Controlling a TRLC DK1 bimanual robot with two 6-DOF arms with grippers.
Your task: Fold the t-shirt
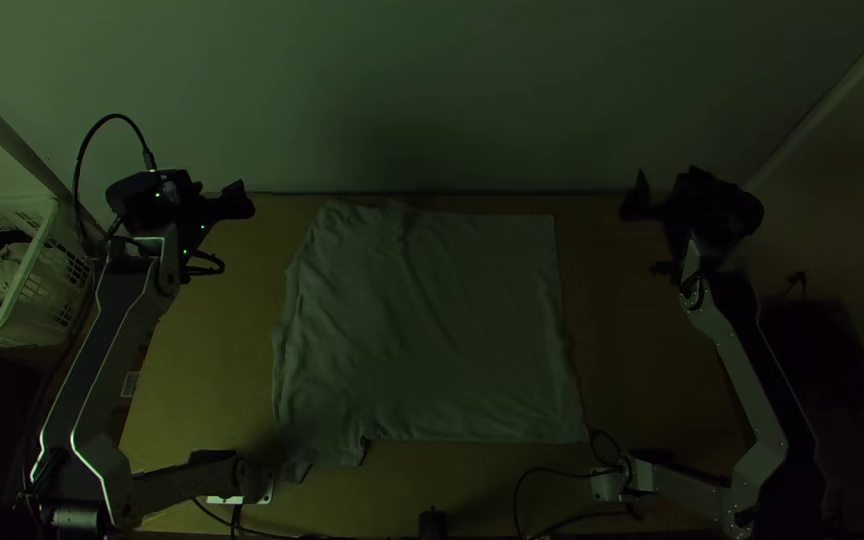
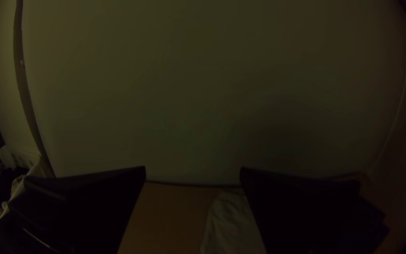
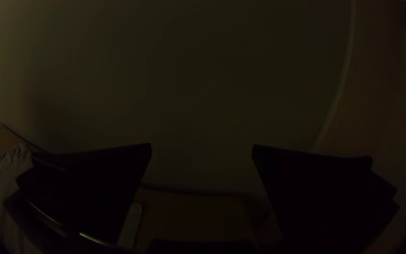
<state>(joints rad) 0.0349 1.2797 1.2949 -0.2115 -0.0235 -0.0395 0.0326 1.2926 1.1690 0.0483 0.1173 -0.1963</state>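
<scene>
Nearest in top view: black cable, looped close to near right corner of t-shirt. Could snag during a near-edge lift, if fingers dip under both cloth and loop.

Next: t-shirt lying spread across middle of bench, with narrow flap jutting at near left. Near edge fairly straight; right edge slightly slanted; left side rumpled. Cannot tell number of layers. Likely to fold crooked if gripped at rumpled side; likely to slip or part if pinched through one layer only.

Farther: left gripper and right gripper, both released, fingers apart, holding nothing, well off to either side of far cloth edge. Judged next: come inward and down to cloth corners. Might miss or press bench in dim light if lowered badly.

Room for moving: broad strips of bench beside both side edges; very little between far cloth edge and wall. Might knock wall if swung outward there. At far left: white basket, off bench, close to left arm.
</scene>
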